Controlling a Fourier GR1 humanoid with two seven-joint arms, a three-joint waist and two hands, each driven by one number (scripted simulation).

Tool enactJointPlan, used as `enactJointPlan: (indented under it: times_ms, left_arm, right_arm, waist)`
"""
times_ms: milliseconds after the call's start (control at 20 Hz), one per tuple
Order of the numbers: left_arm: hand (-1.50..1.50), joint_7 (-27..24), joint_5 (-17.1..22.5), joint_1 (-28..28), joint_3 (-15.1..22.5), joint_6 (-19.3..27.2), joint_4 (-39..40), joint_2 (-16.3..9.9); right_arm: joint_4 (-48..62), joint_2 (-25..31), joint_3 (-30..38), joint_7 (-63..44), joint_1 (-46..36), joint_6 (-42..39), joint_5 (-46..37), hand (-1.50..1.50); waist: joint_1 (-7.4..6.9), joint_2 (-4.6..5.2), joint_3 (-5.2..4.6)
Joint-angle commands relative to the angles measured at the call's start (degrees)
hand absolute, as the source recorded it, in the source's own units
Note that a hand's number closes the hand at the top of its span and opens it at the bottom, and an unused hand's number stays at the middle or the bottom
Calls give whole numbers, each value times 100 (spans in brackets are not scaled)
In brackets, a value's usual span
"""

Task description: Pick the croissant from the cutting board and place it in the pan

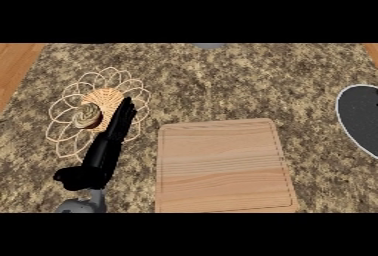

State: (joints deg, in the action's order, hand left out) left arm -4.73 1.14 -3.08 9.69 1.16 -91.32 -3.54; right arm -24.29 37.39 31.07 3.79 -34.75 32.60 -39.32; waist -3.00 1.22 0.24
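We see L hand [111, 145], fingers straight, over wire basket [63, 127] w/ croissant [88, 115] near worktop's left edge; cutting board [221, 165] centre, pan [362, 120] right.

We see only our left hand [111, 137], matte black, long slim fingers and a stubby rounded thumb lobe, joined to a short bit of smooth grey forearm [81, 204] at the lower edge.

Left forearm [80, 204] rising from the lower left edge, black left hand [111, 137] stretched up and slightly right, fingers straight and together, thumb [70, 177] jutting left
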Motion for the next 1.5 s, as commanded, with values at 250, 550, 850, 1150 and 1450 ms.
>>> enactJointPlan:
  times_ms: [250,550,850,1150,1450]
  left_arm:
    - [0,-159,-131,54,105,63,43,98]
    - [0,-111,-147,97,71,156,3,144]
    - [0,-337,-158,316,58,32,162,54]
    - [0,12,40,424,-110,-43,-316,-82]
    - [0,-69,-38,446,-118,18,-298,-6]
  right_arm:
    - [1012,160,276,723,-483,-1462,453,-150]
    - [724,64,1099,1748,-484,-939,1282,-150]
    - [928,407,1669,2072,-482,-1574,1953,-150]
    - [1014,398,2060,2958,249,-3033,2630,-150]
    - [853,796,1822,3050,714,-4394,2801,-150]
  waist:
    - [-60,31,23]
    - [47,-9,23]
    - [112,-49,1]
    - [205,-97,-5]
    - [257,-118,-17]
